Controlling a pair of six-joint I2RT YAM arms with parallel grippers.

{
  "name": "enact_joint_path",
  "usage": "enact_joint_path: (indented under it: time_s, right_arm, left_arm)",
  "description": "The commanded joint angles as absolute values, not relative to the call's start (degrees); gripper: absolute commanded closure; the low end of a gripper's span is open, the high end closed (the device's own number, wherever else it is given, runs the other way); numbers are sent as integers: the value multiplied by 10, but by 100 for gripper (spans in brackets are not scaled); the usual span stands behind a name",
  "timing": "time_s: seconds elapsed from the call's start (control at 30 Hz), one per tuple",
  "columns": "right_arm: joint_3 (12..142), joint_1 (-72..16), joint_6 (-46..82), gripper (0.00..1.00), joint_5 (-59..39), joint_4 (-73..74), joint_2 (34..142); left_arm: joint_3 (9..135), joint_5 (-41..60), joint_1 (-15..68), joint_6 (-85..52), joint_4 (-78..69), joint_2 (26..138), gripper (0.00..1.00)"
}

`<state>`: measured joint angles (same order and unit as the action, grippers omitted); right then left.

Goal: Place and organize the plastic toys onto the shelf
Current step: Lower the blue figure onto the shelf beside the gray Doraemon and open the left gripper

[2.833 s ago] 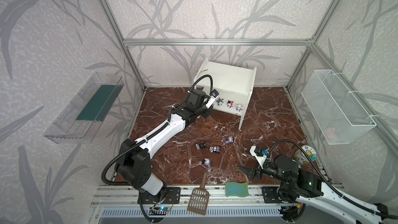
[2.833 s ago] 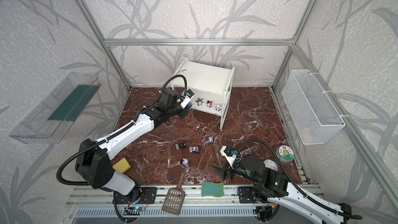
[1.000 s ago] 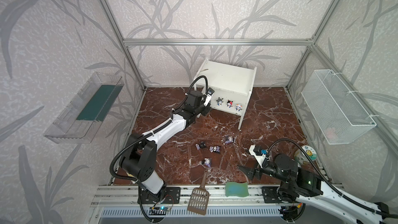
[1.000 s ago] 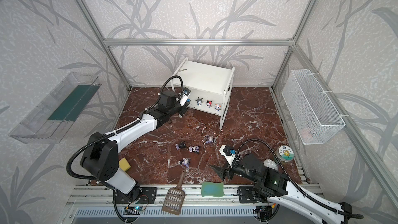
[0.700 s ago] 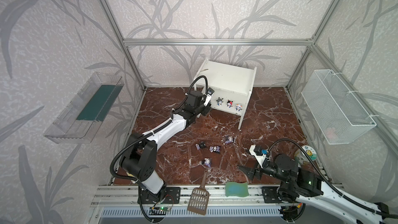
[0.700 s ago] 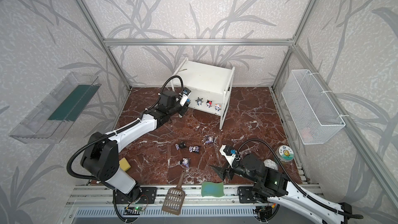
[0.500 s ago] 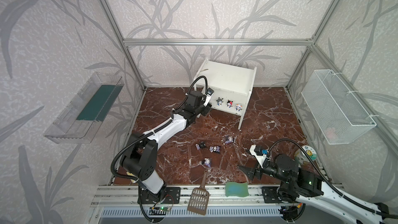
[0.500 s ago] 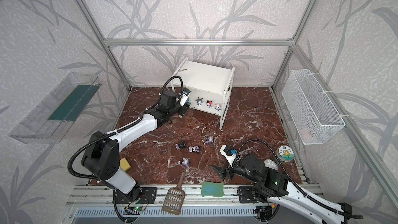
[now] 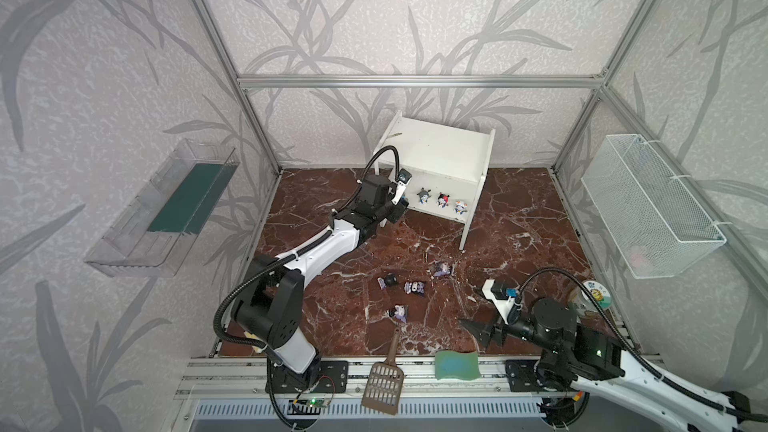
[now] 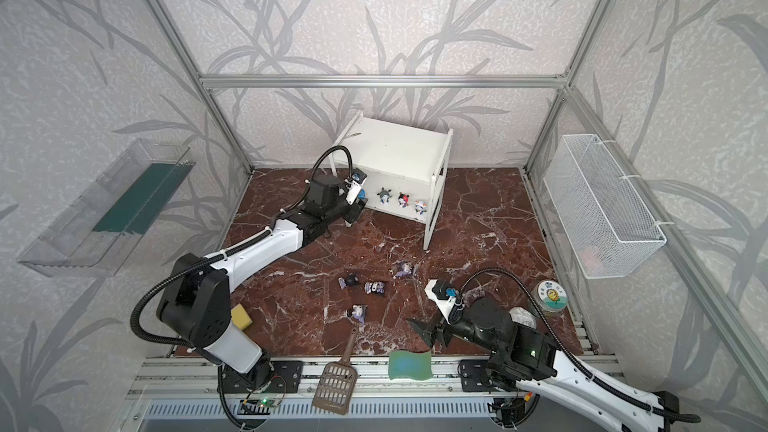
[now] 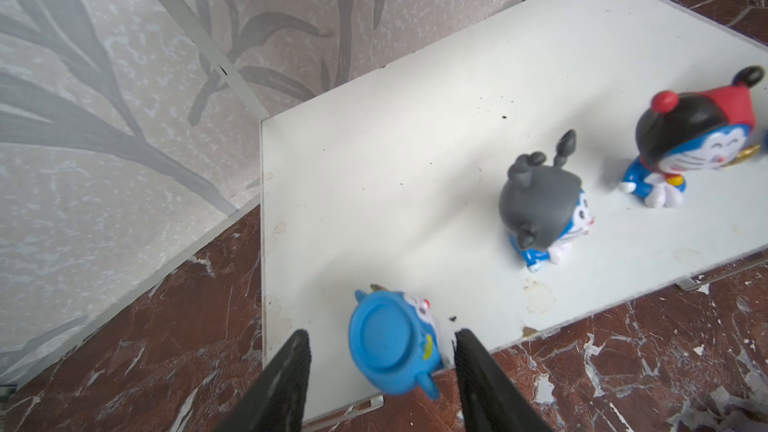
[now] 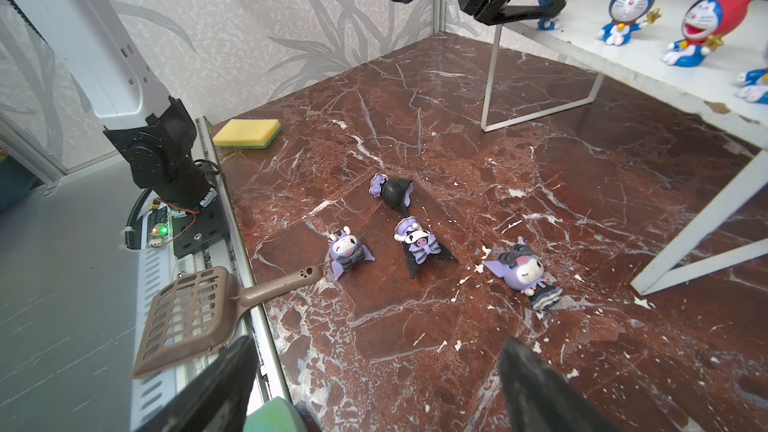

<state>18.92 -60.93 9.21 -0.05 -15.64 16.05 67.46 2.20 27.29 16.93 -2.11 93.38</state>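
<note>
One blue toy (image 11: 390, 344) at shelf (image 11: 415, 139) front corner | left fingers (image 11: 286, 371) spread around

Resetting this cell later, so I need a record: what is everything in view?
shelf: one, white, back
blue-white toys: four, lower shelf board
purple toys: four, lying on floor
scoop: one, brown, front edge
green sponge: one, front edge
yellow sponge: one, front left
basket: one, white, hung right
tray: one, clear, hung left
tin: one, green-white, front right
left gripper: one, black, open around a blue-white toy
right gripper: one, black, open, empty, over front floor
</note>
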Motion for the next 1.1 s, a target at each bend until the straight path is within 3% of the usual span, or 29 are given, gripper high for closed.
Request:
enact_joint_path:
  time_s: [0.0,0.37,1.07]
  right_arm:
    - [187,-613,95,10,-4,-142,155]
    - [185,-612,92,10,-6,-141,151]
    - [176,-613,98,10,-13,-133,149]
  left_arm:
    - [685,14,270,171,-18,925,38]
    - [672,2,271,167,-30,911,29]
    - [638,-11,271,159,-40,874,28]
